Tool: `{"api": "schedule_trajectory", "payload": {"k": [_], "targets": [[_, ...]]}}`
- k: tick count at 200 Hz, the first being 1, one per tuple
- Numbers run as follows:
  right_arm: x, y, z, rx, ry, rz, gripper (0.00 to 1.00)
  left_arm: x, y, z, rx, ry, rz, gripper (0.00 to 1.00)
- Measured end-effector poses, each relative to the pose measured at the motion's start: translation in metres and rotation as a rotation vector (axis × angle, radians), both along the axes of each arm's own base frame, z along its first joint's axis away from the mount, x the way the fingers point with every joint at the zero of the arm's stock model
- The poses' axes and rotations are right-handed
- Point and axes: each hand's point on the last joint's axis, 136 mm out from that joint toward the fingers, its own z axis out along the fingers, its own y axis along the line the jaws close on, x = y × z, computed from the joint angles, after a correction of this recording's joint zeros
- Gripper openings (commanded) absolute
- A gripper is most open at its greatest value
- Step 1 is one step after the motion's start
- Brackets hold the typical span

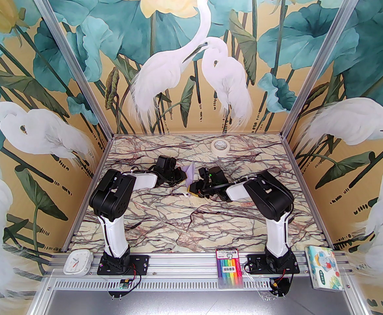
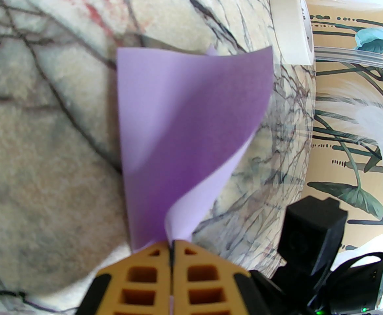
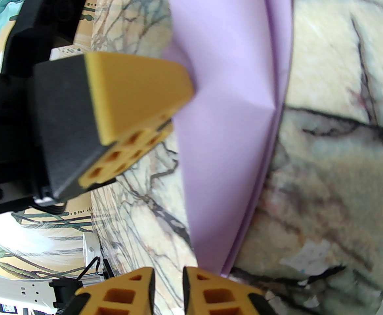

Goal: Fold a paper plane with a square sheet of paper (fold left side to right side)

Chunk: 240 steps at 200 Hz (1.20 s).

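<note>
The square sheet of paper is pale lavender and stands off the marble table between the two grippers, folded into layers. In the left wrist view the paper curls upward, and my left gripper is shut on its lower edge. In the right wrist view the paper shows a crease and stacked edges. The left gripper's yellow fingers pinch it from the left. My right gripper sits just below the paper's pointed lower end, with a narrow gap and nothing between its fingers. From above, my left gripper and right gripper meet at mid-table.
A white tape roll lies near the back wall, also in the left wrist view. On the front rail sit a white clock, a marker pack and a colourful tissue pack. Painted walls enclose three sides.
</note>
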Motion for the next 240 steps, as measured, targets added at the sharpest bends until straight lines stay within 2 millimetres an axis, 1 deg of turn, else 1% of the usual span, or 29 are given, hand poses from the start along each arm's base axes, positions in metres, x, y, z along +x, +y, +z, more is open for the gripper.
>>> {"api": "schedule_trajectory", "payload": {"k": [32,54,75,118,145,166,196,203,216,227,240], "targets": [[0.000,0.002,-0.001,0.005,0.004,0.008,0.24,0.001,0.000,-0.001,0.000,0.002,0.000,0.05],[0.001,0.003,0.001,0.009,0.001,0.011,0.28,0.001,0.000,-0.002,0.001,0.003,-0.001,0.05],[-0.001,0.001,0.001,-0.001,0.004,0.014,0.28,0.001,0.000,-0.003,0.003,0.005,-0.002,0.05],[-0.003,-0.010,0.012,-0.016,-0.019,0.000,0.28,0.004,-0.003,-0.004,0.000,-0.001,-0.012,0.06],[0.001,-0.016,0.008,-0.034,-0.012,-0.021,0.26,0.005,-0.003,-0.006,0.004,-0.002,-0.018,0.07],[0.007,-0.025,0.000,-0.068,0.000,-0.055,0.25,0.006,-0.003,-0.005,0.002,-0.005,-0.021,0.07],[0.020,-0.041,-0.008,-0.128,0.023,-0.109,0.22,0.006,-0.003,-0.005,-0.002,-0.005,-0.024,0.07],[0.025,-0.043,-0.007,-0.139,0.023,-0.117,0.20,0.006,-0.003,-0.005,-0.002,-0.005,-0.024,0.07],[0.039,-0.044,-0.004,-0.153,0.010,-0.137,0.16,0.006,-0.004,-0.004,-0.004,-0.004,-0.026,0.07],[0.052,-0.044,0.000,-0.163,-0.009,-0.150,0.11,0.006,-0.004,-0.004,-0.005,-0.006,-0.027,0.07],[0.068,-0.045,0.005,-0.177,-0.021,-0.170,0.10,0.007,-0.005,-0.002,-0.008,-0.009,-0.030,0.07]]}}
